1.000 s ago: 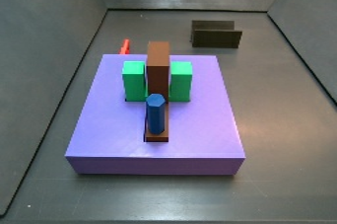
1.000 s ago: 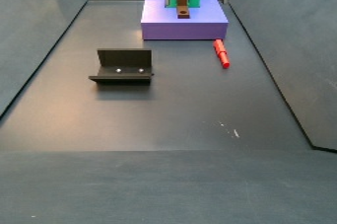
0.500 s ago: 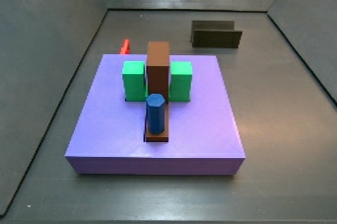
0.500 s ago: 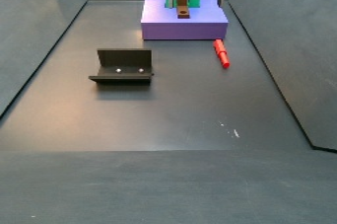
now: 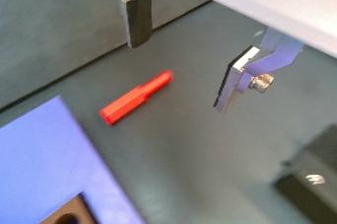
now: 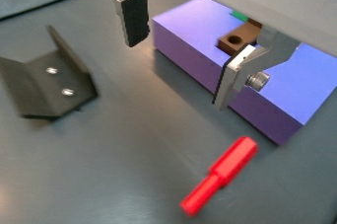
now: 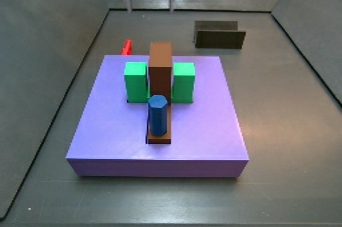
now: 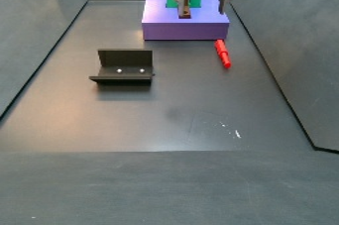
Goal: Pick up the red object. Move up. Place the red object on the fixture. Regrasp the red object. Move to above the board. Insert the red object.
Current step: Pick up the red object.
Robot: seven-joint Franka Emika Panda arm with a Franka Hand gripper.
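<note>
Lowered into view since a second ago, the gripper [image 5: 184,50] is held wide open and empty above the small bright-red peg [image 5: 137,98]; the pick-up is under way, descent and closing are called for.

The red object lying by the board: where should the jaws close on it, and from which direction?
Grip the red object mid-length, coming straight down. It lies flat on the floor beside the board with clear floor along both long sides. The gripper hangs open above it; its jaws should close across the narrow width.

Red object [image 6: 219,175] bright red; board [image 6: 198,40] purple; fixture [image 6: 50,75] dark olive-black
</note>
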